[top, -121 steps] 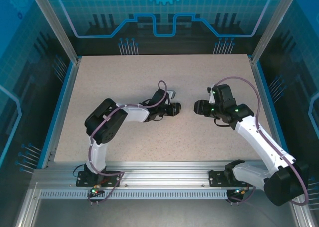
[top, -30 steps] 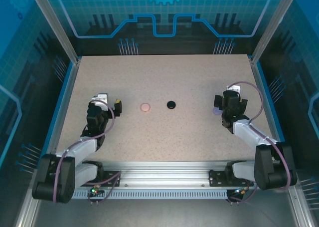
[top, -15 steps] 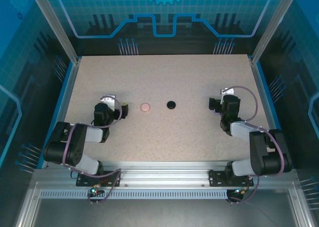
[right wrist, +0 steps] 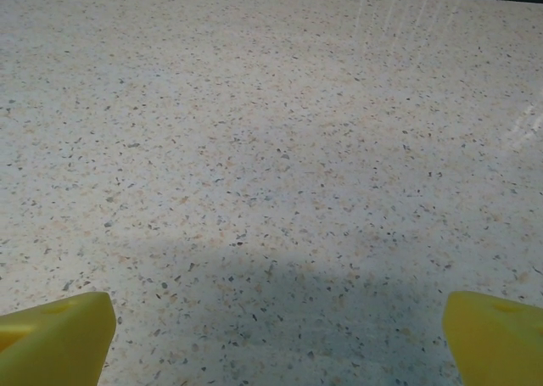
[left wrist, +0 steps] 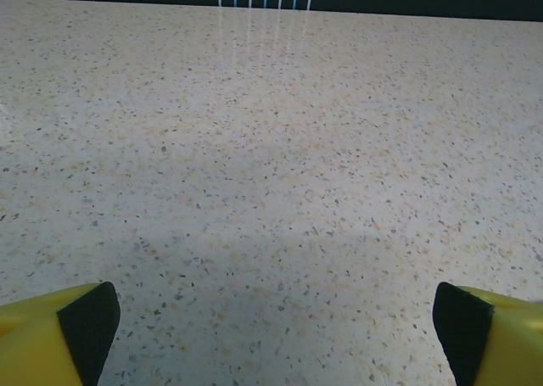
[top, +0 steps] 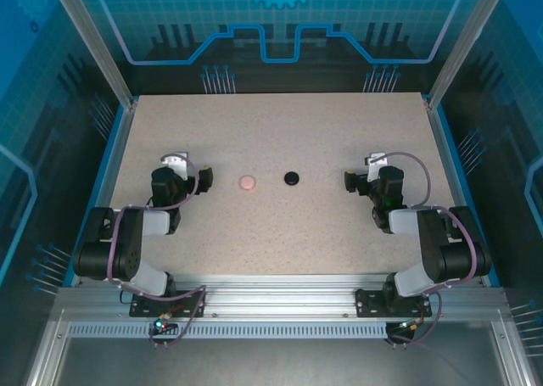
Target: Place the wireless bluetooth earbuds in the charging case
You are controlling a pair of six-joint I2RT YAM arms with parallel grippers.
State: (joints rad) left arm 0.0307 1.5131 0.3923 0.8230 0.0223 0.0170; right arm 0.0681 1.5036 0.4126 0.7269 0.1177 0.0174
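left gripper (left wrist: pixel 276 322) spread wide; right gripper (right wrist: pixel 277 331) likewise

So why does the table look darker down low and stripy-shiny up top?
Left wrist view: a soft grey shadow crosses the table near the bottom, and white glare streaks reflect at the far edge. Right wrist view: a similar dark patch low down, shine at the top right. Top external view: even light, sharp, blue-tinted walls.

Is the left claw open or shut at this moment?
Open. The left claw has its fingers at opposite lower corners of the left wrist view, with bare table between them.
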